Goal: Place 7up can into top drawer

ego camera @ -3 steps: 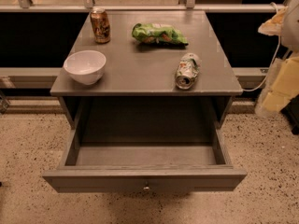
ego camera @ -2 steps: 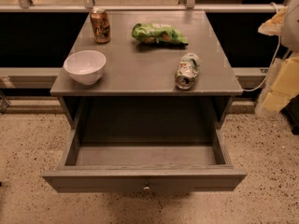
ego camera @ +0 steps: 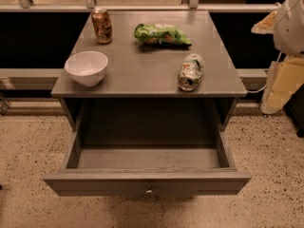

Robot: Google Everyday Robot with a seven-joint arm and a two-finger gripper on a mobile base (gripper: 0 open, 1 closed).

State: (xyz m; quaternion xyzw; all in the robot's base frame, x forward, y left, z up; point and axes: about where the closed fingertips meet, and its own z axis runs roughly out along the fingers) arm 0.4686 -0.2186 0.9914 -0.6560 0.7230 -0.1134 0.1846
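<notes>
Grey cabinet top point(ego camera: 142, 65) is holding the can point(ego camera: 191, 71) on its side near the right front edge, above the open drawer point(ego camera: 147, 182). At the right edge the gripper point(ego camera: 284, 80) is hanging, open or closed I cannot tell; reaching left and grasping across the can's body looks best.

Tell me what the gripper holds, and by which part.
Nothing is visibly held. The 7up can lies on its side on the cabinet top, untouched. The gripper shows at the right edge.
</notes>
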